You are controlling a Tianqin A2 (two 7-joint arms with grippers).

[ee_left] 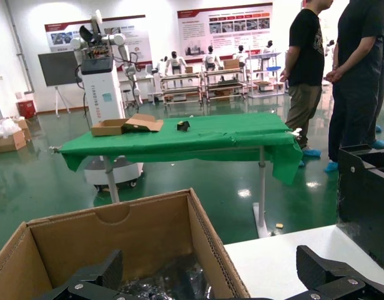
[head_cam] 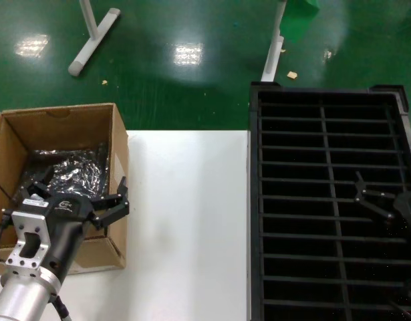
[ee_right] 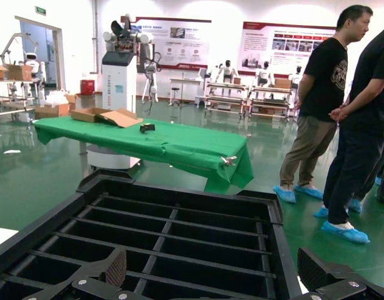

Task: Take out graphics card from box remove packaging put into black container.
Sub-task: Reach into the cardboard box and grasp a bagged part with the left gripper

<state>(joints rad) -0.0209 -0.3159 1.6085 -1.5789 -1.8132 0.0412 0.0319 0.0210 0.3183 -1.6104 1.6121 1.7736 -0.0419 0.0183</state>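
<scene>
The brown cardboard box (head_cam: 11,144) stands open at the table's left. Shiny crinkled grey bags (head_cam: 75,170) with dark shapes inside fill its bottom. The graphics card is hidden inside them, and loose packaging is out of view. My left gripper (head_cam: 81,187) hangs open over the box's near right corner. In the left wrist view the left gripper (ee_left: 210,278) straddles the box's right wall (ee_left: 216,250) and holds nothing. The black container (head_cam: 325,120), a ribbed crate, fills the right side. Over its right column my right gripper (head_cam: 373,197) hovers open, and in its wrist view the right gripper (ee_right: 216,278) is empty above the slots (ee_right: 179,237).
A bare white table (head_cam: 188,221) lies between box and crate. Beyond its far edge is green floor with white stand legs (head_cam: 91,40). The wrist views show a green-covered table (ee_left: 179,137), another robot (ee_right: 120,62) and people standing (ee_right: 329,100) far off.
</scene>
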